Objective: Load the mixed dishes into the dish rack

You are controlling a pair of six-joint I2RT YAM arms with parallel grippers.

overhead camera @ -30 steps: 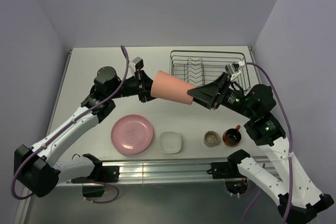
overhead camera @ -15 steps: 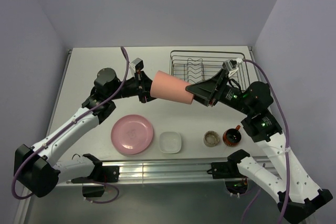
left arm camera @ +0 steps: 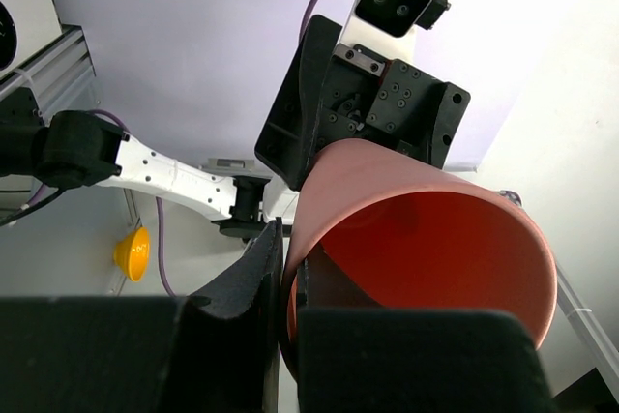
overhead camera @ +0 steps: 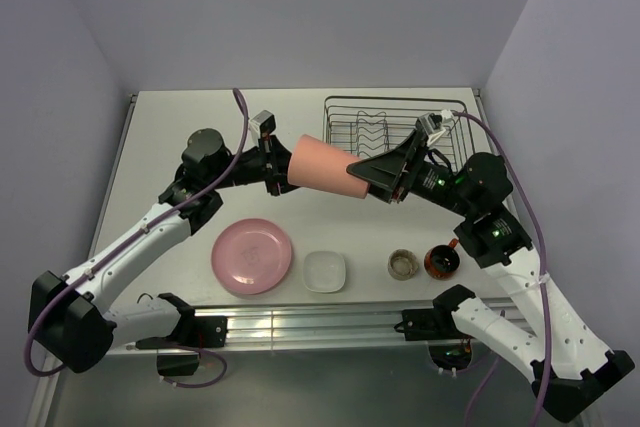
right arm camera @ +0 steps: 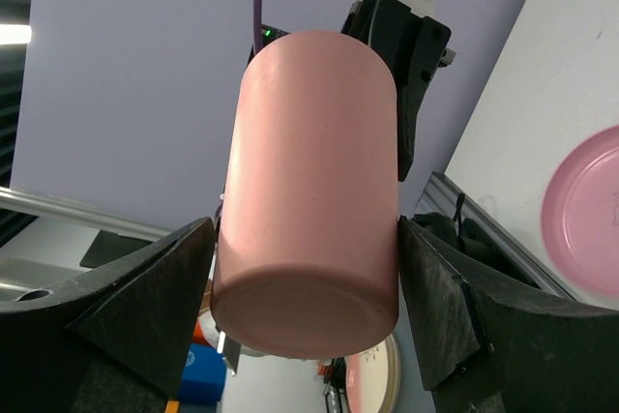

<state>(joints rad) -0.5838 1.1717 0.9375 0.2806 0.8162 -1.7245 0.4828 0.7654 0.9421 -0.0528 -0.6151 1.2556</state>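
Note:
The salmon-pink tumbler (overhead camera: 325, 169) hangs level in the air left of the dish rack (overhead camera: 350, 105). My left gripper (overhead camera: 278, 167) is shut on its rim, one finger inside and one outside, as the left wrist view (left arm camera: 288, 239) shows on the tumbler (left arm camera: 426, 239). My right gripper (overhead camera: 362, 175) is open, its jaws standing close on either side of the tumbler's base (right arm camera: 309, 181) in the right wrist view (right arm camera: 305, 229). The pink plate (overhead camera: 252, 255), the bowl (overhead camera: 324, 270), the beige cup (overhead camera: 403, 265) and the dark red mug (overhead camera: 441, 260) sit in a row near the front.
The silver wire rack stands at the back right with its prongs (overhead camera: 372, 132) upright and nothing in it. The right arm reaches across the rack's front. An aluminium rail (overhead camera: 300, 322) runs along the table's near edge. The plate also shows in the right wrist view (right arm camera: 590, 210).
My right gripper has moved left, and its open jaws now stand round the tumbler's base. The left gripper and the tumbler have hardly moved.

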